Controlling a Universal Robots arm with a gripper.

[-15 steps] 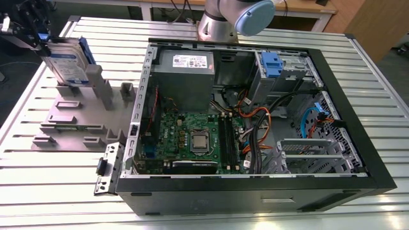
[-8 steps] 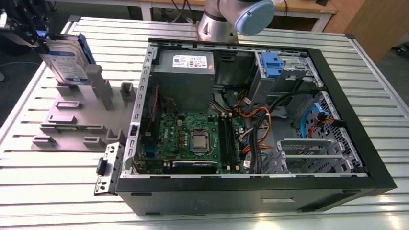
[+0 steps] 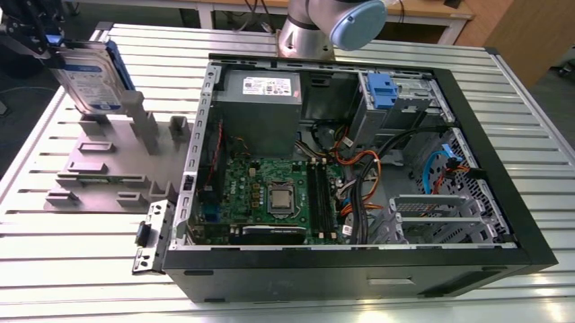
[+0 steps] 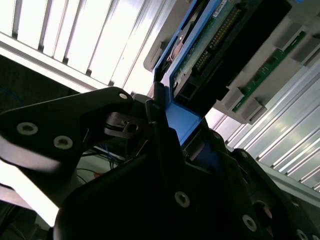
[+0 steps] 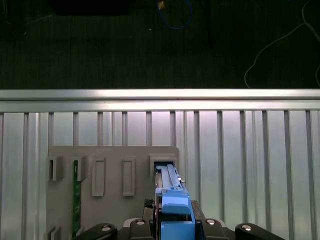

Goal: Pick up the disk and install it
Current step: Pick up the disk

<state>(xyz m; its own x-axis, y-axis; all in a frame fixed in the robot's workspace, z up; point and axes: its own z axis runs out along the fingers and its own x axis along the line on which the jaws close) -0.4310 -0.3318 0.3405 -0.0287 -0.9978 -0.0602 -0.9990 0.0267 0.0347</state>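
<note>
Robot lifts drive at the workbench: the gripper (image 3: 52, 47) is clenched on the top edge of the disk (image 3: 90, 75), its fingers pressing the blue carrier bracket from either side, as both wrist views show (image 4: 182, 127) (image 5: 175, 222). The disk hangs directly beneath the gripper, slightly tilted, with its white-and-blue label turned toward the exterior view.

In the second wrist view the disk's (image 4: 210, 45) green circuit-board underside extends away from the fingers. In the first wrist view the disk (image 5: 170, 177) reaches down toward a slot in the grey holder plate (image 5: 115, 165) below the gripper. It cannot be told whether its lower edge touches the slot.

The holder plate (image 3: 90, 151) lies flat on the slatted aluminium counter (image 3: 90, 269), straight below the gripper. A green memory stick (image 3: 99, 179) stands in another of its slots, across the plate from the disk.

Well apart from the gripper, toward the exterior view's right, an open black computer case (image 3: 359, 277) lies on its side. Inside it are a grey power supply box (image 3: 260, 101), a green motherboard (image 3: 269, 182) and, in the far bay, a second blue-tabbed drive (image 3: 382, 89).
</note>
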